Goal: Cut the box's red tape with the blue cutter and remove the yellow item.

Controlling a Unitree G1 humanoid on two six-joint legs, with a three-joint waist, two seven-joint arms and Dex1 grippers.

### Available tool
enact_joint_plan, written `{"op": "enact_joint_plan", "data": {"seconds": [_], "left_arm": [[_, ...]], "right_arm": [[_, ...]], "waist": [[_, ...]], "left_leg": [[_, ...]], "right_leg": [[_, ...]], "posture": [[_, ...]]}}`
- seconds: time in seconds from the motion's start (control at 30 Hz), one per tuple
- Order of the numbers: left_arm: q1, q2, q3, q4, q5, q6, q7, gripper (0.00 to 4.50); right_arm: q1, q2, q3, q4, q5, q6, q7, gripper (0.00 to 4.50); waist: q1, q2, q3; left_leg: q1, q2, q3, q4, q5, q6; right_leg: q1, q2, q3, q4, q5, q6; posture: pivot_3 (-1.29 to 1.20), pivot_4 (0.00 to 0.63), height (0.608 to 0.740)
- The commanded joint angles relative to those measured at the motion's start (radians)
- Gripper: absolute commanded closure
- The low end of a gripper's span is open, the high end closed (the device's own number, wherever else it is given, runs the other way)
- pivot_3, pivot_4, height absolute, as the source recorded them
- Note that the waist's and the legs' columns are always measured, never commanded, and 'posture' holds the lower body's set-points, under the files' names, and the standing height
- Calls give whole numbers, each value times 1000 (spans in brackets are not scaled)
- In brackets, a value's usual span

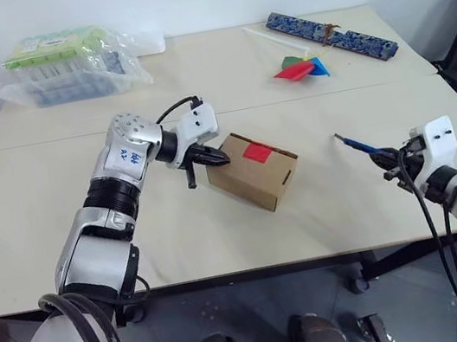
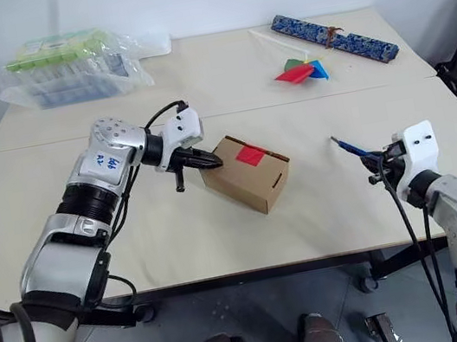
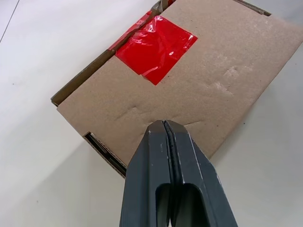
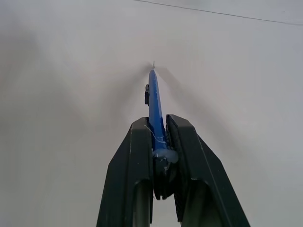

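Left eye view showed the box (image 1: 254, 170) lying at centre frame on the desk (image 1: 52, 165), its red tape (image 1: 257, 152) facing up and already cut along the seam, but the yellow item was presumably inside, unseen. The left hand (image 1: 211, 158) had its fingers shut together and pressed against the box's left top edge, most likely to brace it against sliding. At the lower right of the frame, the right hand (image 1: 381, 156) was clamped on the blue cutter (image 1: 357, 145), tip pointing up-left toward the box but well apart from it. Bare desk lay between cutter and box, giving a free path. The pinwheel (image 1: 301, 67) and patterned strip (image 1: 331, 34) sat at upper right, the plastic package (image 1: 70, 64) at upper left, all well clear.
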Motion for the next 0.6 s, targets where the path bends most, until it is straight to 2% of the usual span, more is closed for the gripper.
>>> {"op": "enact_joint_plan", "data": {"seconds": [0.03,0.1,0.37,0.53,0.6], "left_arm": [[49,-2,-39,2,42,19,-5,4500],[55,-2,-38,-6,41,22,-4,4500],[72,1,-36,-36,37,28,-6,4500],[78,0,-35,-42,36,25,-8,4500],[78,-1,-34,-43,35,25,-9,4500]], "right_arm": [[61,-25,48,44,-67,-34,-19,4337],[86,-34,67,64,-100,-62,-31,4337],[139,-82,28,-32,-76,-84,-15,1720],[169,-152,-26,-155,-39,-49,23,87],[169,-183,-46,-205,-15,-30,44,37]], "waist": [[0,0,0],[1,0,0],[1,1,-1],[2,1,-1],[2,1,0]], "left_leg": [[0,0,0,0,0,0],[1,0,0,0,0,0],[1,0,-1,0,0,0],[1,0,-2,-1,0,1],[1,0,-3,-1,0,1]], "right_leg": [[0,0,0,0,0,0],[1,0,0,0,0,0],[1,0,0,-1,0,0],[1,0,0,-2,0,0],[1,0,1,-3,0,0]], "posture": [[0,150,740],[0,150,740],[0,150,740],[0,150,740],[0,150,740]]}}
